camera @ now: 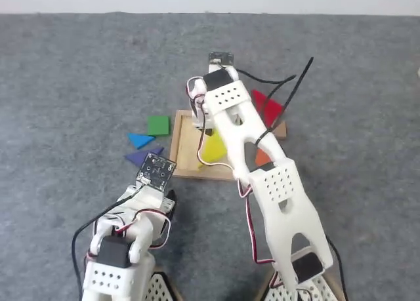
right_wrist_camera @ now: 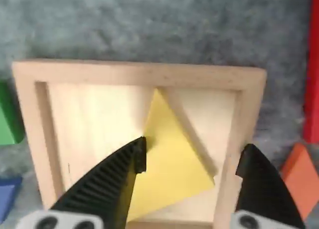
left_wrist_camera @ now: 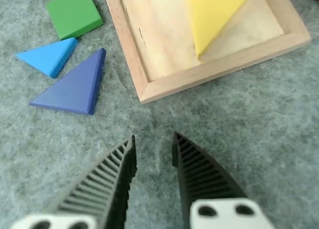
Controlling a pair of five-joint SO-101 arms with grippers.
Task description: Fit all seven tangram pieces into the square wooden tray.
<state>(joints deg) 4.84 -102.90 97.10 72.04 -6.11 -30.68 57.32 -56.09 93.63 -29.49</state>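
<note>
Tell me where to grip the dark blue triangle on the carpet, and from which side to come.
Come straight down with the left tool: the dark blue wooden triangle lies flat on grey carpet. Probably pinch long edge against the opposite corner, away from the light blue wooden triangle beside that edge.

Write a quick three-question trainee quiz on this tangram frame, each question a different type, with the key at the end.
1. True or false: the yellow triangle lies inside the wooden tray.
2. The right gripper is: A) open above the tray, B) shut on a piece, C) shut and empty.
3. Fill in: the green square lies ___ the tray.

Key: 1 true; 2 A; 3 outside.
</note>
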